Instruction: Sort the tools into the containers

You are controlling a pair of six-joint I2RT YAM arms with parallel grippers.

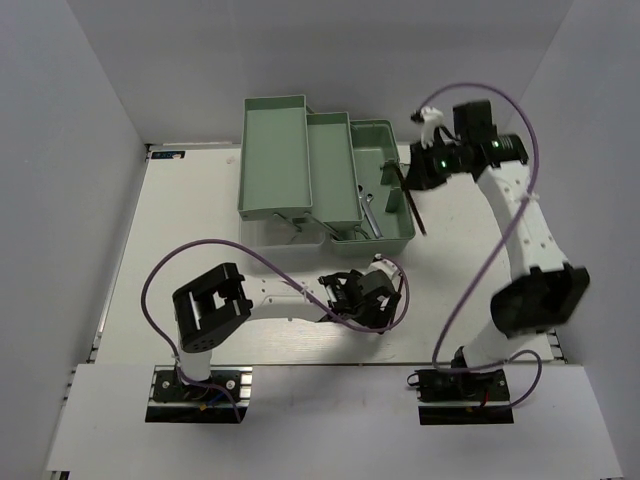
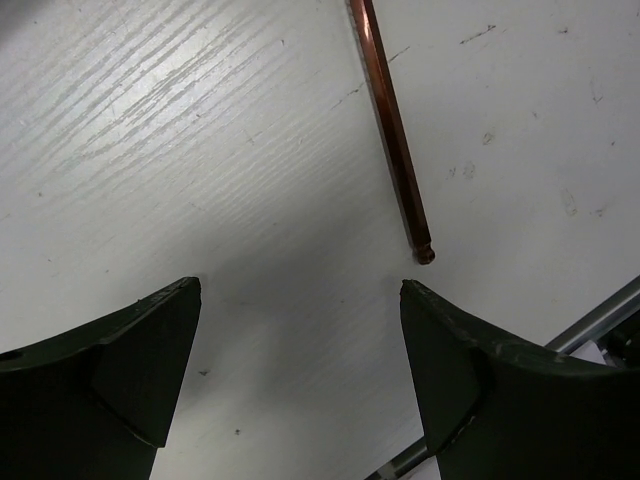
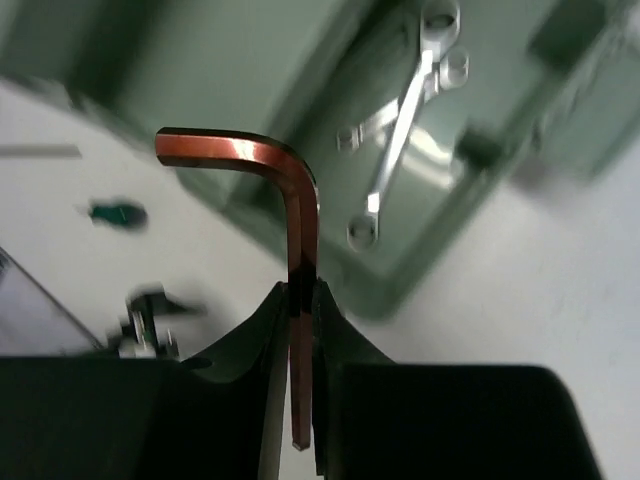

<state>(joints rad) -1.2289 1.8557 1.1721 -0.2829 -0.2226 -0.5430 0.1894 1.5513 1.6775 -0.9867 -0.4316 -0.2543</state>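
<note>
My right gripper is shut on the shaft of a reddish-brown L-shaped hex key, held in the air with its bent end pointing away. In the top view this gripper and the key are over the right edge of the mint-green toolbox. Two silver wrenches lie crossed in the right tray. My left gripper is open and empty, low over the table; a second hex key's shaft lies just beyond its right fingertip. The left gripper sits in front of the toolbox.
The toolbox's two left trays show no tools. No tool lies on the white table left of the toolbox. A metal rail runs along the table edge near the left gripper.
</note>
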